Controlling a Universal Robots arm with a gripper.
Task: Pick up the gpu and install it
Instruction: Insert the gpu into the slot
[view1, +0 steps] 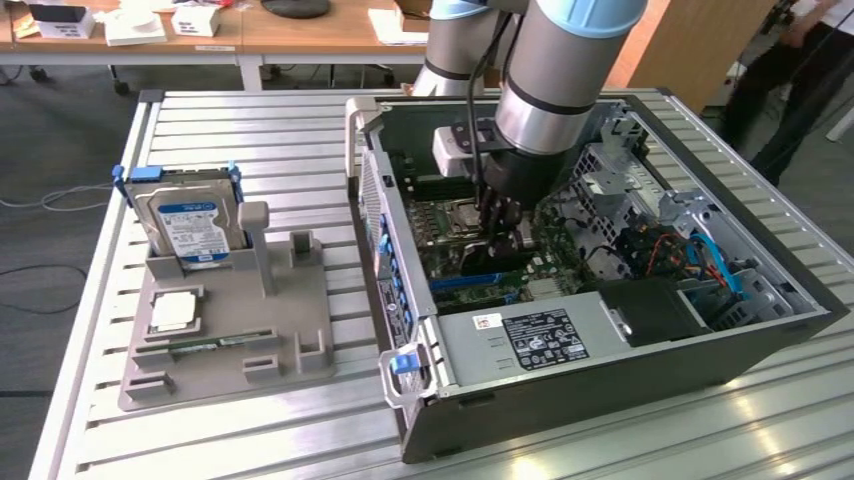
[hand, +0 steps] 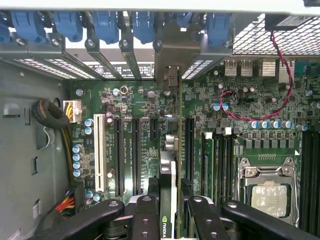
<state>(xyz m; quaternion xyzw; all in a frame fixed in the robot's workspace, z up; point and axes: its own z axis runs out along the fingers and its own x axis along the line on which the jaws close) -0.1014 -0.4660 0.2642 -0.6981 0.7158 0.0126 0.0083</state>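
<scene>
gpu is edge-on inside the open case, standing over the motherboard between the long black expansion slots, with its metal bracket end up by the rear slot openings under the blue latches. The gripper has it by the far end, black fingers pinching the card from both sides. In the exterior view the arm reaches straight down into the chassis, gripper low over the board. I'd call this the install step, pickup done. I can't tell if the card edge is in the slot yet. Seating calls for the edge square to the slot and the bracket lined up with its rear opening, then a straight press, no tilt. The hard drive sits in the grey holder, well apart.
</scene>
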